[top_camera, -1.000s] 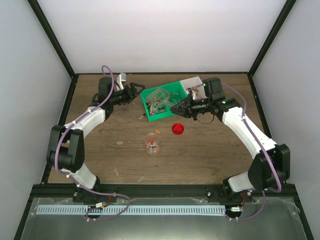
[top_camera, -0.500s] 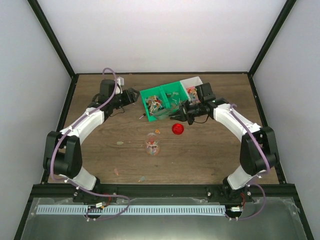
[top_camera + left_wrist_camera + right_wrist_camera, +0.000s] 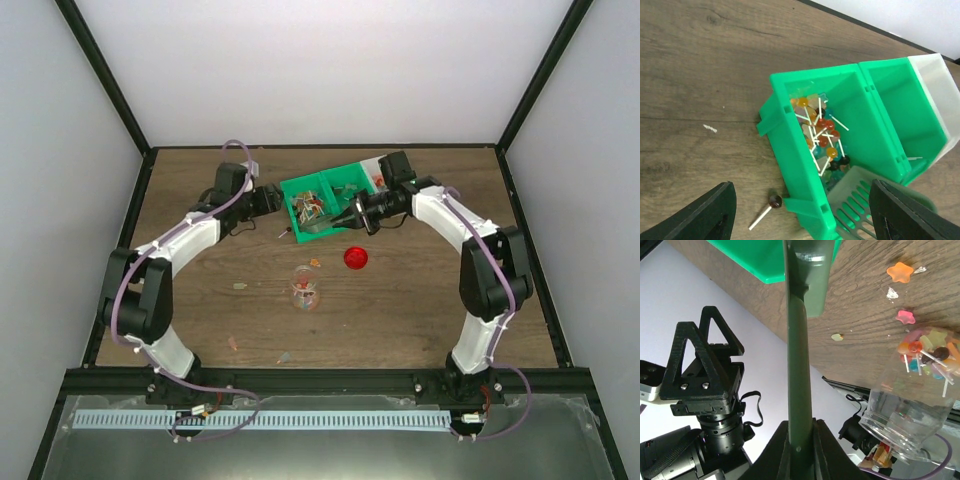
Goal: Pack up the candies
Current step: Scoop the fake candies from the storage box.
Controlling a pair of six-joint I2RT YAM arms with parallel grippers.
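The wooden table [image 3: 420, 300] was bounded by a black frame on every side, with white walls rising behind and beside it. Broad bare wood was seen on the near half, between the arm bases and the middle, and along both side edges.

Both arms were stretched to the far middle, one either side of the green bin [image 3: 325, 200]. The bin stood near the far edge, and a white compartment [image 3: 935, 95] adjoined its right end.

The left gripper [image 3: 272, 196] was held just beside the bin's left wall. Its dark fingers [image 3: 710, 215] were spread wide and nothing was gripped between them. The right gripper [image 3: 358, 214] was clenched on the handle of the green slotted scoop [image 3: 860, 210]. The scoop's head was placed at the near end of the bin's left compartment.

A clear jar [image 3: 305, 290] stood in the open middle of the table, well apart from the bin. A round red lid [image 3: 355, 258] lay apart from it, to its right and nearer the bin.

The candies [image 3: 817, 132] were heaped mostly in the bin's left compartment, against its far-left corner. Some more [image 3: 927, 352] were seen inside the jar. A single lollipop [image 3: 774, 201] lay on the wood just outside the bin's near-left corner. A few loose sweets [image 3: 232, 342] were scattered on the bare wood nearer the bases. An orange star-shaped one [image 3: 900, 271] lay near the jar.
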